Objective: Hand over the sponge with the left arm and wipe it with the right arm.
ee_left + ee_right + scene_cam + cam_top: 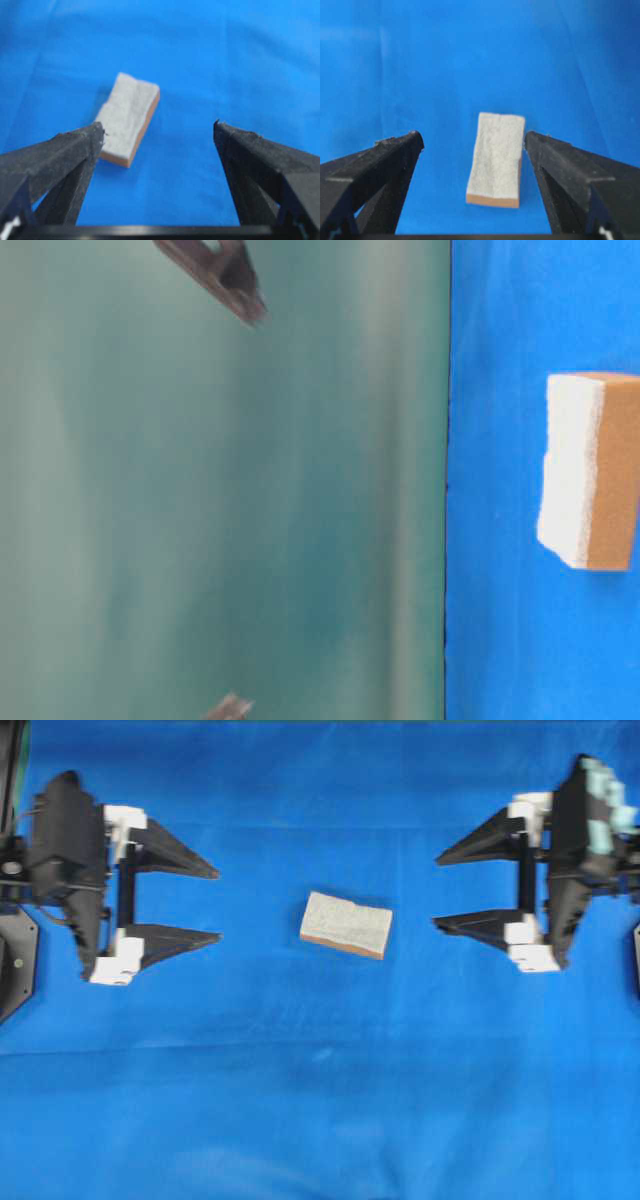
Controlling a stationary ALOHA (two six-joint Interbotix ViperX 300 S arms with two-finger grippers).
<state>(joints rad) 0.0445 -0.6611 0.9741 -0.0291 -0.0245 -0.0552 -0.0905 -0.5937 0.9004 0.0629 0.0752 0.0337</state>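
While the sponge [346, 924] lies untouched near the middle of the blue surface [320, 1100], neither arm has contact with it. At the left edge, the left arm's gripper [218, 906] points inward with its jaws spread wide and nothing between them. The sponge sits flat, grey-white speckled face up and thin orange-tan layer beneath, turned slightly askew to both arms and well apart from each. At the right edge, the right arm's gripper [437, 891], marked by pale teal blocks, faces the sponge with its jaws likewise fully wide and empty. Judged by appearance, the sponge is light, soft and compressible, not fragile, with a rough top that should resist slipping. Best hold is across the short width, leaving length free for the handover. Its thickness is hard to gauge from overhead; the table-level view suggests a fairly thick block.
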